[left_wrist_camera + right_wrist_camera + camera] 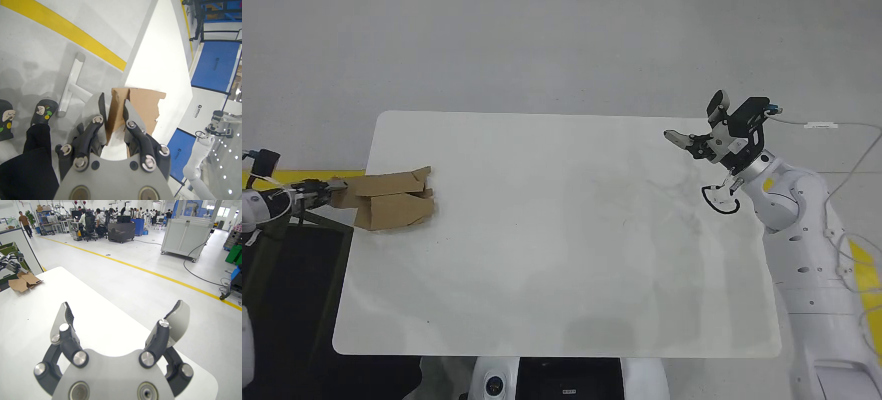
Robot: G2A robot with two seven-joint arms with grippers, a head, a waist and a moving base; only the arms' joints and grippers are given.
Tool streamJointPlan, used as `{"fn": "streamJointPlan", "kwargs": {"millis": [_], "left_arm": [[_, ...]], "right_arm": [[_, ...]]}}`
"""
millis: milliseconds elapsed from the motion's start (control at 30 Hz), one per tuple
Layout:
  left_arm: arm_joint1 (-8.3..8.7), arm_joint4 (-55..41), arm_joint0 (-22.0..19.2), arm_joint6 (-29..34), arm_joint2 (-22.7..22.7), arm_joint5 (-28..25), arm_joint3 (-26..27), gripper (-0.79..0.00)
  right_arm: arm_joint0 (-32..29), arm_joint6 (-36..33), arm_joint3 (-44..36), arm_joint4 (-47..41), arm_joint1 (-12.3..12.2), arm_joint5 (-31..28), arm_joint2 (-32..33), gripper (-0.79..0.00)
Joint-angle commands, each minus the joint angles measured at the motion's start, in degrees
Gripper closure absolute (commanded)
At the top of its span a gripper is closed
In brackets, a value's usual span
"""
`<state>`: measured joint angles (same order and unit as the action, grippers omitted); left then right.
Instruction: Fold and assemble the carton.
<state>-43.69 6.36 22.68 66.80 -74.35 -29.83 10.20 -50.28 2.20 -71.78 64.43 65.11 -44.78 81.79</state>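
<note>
A flattened brown carton (390,198) lies at the table's left edge, partly hanging past it. My left gripper (324,188) comes in from beyond that edge and is closing on a flap of the carton (117,113), its fingers (130,111) on both sides of the cardboard but not yet pinching it. My right gripper (694,125) hovers over the far right corner of the table, open, with nothing between its fingers (66,315). From the right wrist view the carton (23,282) and the left gripper (14,266) show far off across the table.
The white table (562,260) is bare apart from the carton. A person's legs and dark shoes (43,113) stand on the floor beside the table's left edge, near the left arm. A yellow floor line (75,32) runs past there.
</note>
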Motion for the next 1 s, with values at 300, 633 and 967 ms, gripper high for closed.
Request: {"fn": "streamJointPlan", "kwargs": {"millis": [300, 633, 967], "left_arm": [[0.87, -7.0, -0.9, 2.9, -3.0, -4.7, 2.0, 0.0], [0.52, -14.5, -4.2, -2.4, -5.4, -8.9, 6.6, 0.0], [-2.49, -20.8, -7.2, -0.6, -1.6, -8.2, 16.2, 0.0]], "right_arm": [[0.0, 0.0, 0.0, 0.0, 0.0, 0.0, 0.0, -0.785], [0.0, 0.0, 0.0, 0.0, 0.0, 0.0, 0.0, -0.785], [0.0, 0.0, 0.0, 0.0, 0.0, 0.0, 0.0, -0.785]]}}
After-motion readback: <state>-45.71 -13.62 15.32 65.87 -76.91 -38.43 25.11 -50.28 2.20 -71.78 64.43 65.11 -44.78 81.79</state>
